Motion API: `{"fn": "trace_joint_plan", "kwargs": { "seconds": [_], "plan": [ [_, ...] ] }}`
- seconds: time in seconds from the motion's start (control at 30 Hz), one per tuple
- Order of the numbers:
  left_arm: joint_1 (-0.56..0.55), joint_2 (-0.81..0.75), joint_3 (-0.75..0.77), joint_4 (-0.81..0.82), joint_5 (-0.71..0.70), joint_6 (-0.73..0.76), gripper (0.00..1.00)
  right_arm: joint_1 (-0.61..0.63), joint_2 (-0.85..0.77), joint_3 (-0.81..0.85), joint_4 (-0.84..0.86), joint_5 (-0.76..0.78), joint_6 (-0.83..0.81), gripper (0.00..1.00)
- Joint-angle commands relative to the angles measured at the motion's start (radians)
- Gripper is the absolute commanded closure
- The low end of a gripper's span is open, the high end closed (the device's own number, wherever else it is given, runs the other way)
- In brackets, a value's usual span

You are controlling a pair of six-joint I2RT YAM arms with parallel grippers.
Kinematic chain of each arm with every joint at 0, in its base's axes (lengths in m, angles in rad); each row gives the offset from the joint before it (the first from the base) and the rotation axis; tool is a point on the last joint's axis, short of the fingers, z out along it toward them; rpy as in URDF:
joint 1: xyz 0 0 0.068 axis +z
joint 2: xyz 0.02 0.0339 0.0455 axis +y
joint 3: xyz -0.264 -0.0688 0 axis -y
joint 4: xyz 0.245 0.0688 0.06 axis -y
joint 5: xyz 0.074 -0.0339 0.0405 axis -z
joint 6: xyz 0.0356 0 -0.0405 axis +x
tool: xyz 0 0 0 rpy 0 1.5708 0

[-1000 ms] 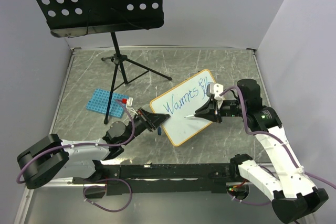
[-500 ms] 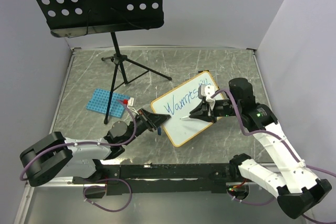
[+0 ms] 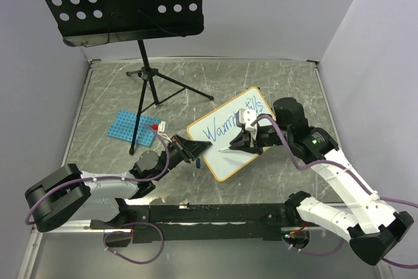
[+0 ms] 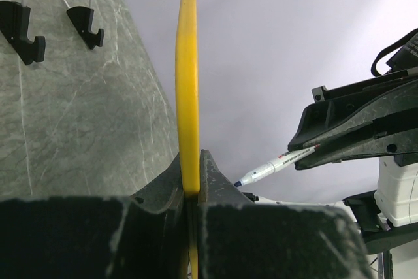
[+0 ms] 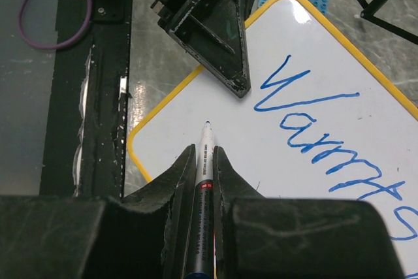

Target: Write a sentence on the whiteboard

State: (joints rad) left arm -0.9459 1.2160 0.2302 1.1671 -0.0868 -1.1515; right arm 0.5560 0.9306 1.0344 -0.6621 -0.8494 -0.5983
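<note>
Board steadied, marker brought back for a second line

The board (image 3: 225, 163) is clamped by its yellow frame between the shut fingers of the left claw (image 4: 190, 191), and it is judged to be held so that it cannot slide under the pen. The marker (image 5: 205, 151) is gripped lengthwise in the closed right claw (image 5: 204, 161), with its blue tip projecting ahead of the fingers over bare white. Whether the tip touches cannot be told. The sentence (image 3: 225, 127), so far one slanted blue line, lies beyond that claw. Compared with a second ago, the right claw has been drawn away from the line's end, where "fills" is now uncovered, and brought close to the left claw. The board has not been shifted.
</note>
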Motion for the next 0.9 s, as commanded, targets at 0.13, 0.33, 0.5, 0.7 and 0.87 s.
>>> {"fn": "trace_joint_plan", "kwargs": {
  "seconds": [0.13, 0.33, 0.5, 0.7, 0.87],
  "plan": [
    [-0.004, 0.007, 0.067, 0.250, -0.010, -0.050, 0.99, 0.028, 0.013, 0.016, 0.068, 0.072, 0.015, 1.00],
    [-0.007, 0.004, 0.060, 0.258, -0.013, -0.053, 0.99, 0.036, 0.017, 0.006, 0.076, 0.089, 0.014, 1.00],
    [-0.005, 0.004, 0.060, 0.259, -0.013, -0.051, 0.99, 0.041, 0.027, 0.000, 0.079, 0.096, 0.009, 1.00],
    [-0.005, 0.001, 0.058, 0.264, -0.013, -0.054, 0.99, 0.047, 0.036, -0.013, 0.078, 0.108, 0.003, 1.00],
    [-0.005, -0.001, 0.052, 0.272, -0.013, -0.051, 0.99, 0.047, 0.037, -0.022, 0.070, 0.107, -0.003, 1.00]
  ]
}}
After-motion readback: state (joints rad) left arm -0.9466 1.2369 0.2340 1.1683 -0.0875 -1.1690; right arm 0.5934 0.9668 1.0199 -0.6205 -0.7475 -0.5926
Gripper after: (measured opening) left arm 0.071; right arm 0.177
